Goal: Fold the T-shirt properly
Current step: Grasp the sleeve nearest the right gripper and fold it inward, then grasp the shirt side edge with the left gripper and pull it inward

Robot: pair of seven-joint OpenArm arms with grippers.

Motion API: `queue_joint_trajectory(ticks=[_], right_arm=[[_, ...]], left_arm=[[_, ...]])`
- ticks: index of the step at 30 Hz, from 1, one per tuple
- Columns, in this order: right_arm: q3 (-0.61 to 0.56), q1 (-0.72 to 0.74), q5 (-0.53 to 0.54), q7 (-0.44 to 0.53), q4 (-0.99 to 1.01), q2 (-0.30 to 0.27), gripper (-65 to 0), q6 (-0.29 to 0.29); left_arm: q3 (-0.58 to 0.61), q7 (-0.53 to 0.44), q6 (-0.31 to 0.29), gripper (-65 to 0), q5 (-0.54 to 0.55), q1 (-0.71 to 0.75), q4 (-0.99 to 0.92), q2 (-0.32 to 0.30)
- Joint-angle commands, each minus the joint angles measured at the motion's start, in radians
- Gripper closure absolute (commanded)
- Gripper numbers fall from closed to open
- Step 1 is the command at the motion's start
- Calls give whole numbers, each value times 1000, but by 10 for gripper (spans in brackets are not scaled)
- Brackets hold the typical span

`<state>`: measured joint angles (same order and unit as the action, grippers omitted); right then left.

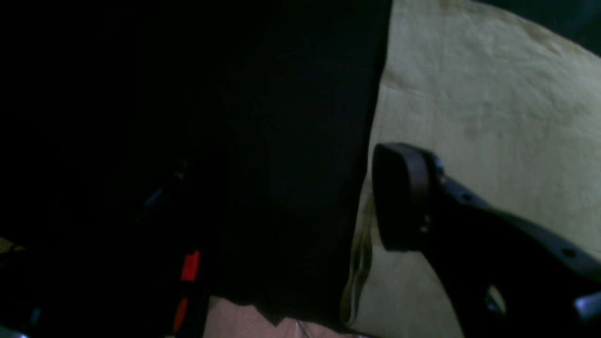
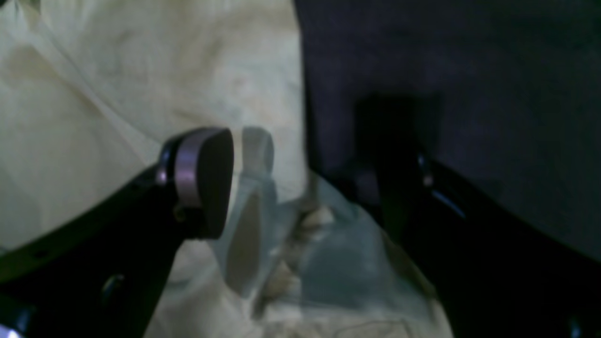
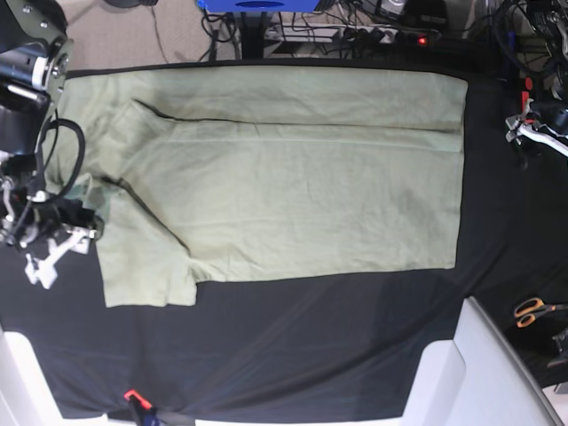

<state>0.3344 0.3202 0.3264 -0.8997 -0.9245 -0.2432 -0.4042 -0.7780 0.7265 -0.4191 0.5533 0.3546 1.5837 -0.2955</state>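
The pale sage-green T-shirt (image 3: pixel 293 169) lies spread flat on the black table cloth (image 3: pixel 293 346), with one short sleeve (image 3: pixel 146 266) pointing to the front left. My right gripper (image 3: pixel 49 253) is at the shirt's left edge. In the right wrist view it (image 2: pixel 300 188) is open, one finger (image 2: pixel 202 183) over the shirt (image 2: pixel 117 94) and the other over black cloth. My left gripper (image 3: pixel 532 133) is at the right side. In the left wrist view it (image 1: pixel 291 197) is open, with one finger (image 1: pixel 404 197) over the shirt's edge (image 1: pixel 469 117); the other is lost in the dark.
Orange-handled scissors (image 3: pixel 532 311) lie on the cloth at the right. A white panel (image 3: pixel 484 373) stands at the front right corner and another at the front left (image 3: pixel 18 382). Cables and a blue stand (image 3: pixel 257 7) are behind the table.
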Motion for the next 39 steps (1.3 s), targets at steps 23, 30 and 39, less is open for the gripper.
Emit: queue_joint_trajectory(ticks=[23,30,39], right_arm=[[-119,79,15,73,74,-15,-212,0],[-119,102,15,81,177,-17,-23,67],[-119,86,15,107,107,-14,-2,66]], left_arm=[[-7,-20,1,-443,14,1,14,-20],[-8,-20,1,-443,14,-1,14,-20],[15,-20,2,-443,4,-65,4,-24]])
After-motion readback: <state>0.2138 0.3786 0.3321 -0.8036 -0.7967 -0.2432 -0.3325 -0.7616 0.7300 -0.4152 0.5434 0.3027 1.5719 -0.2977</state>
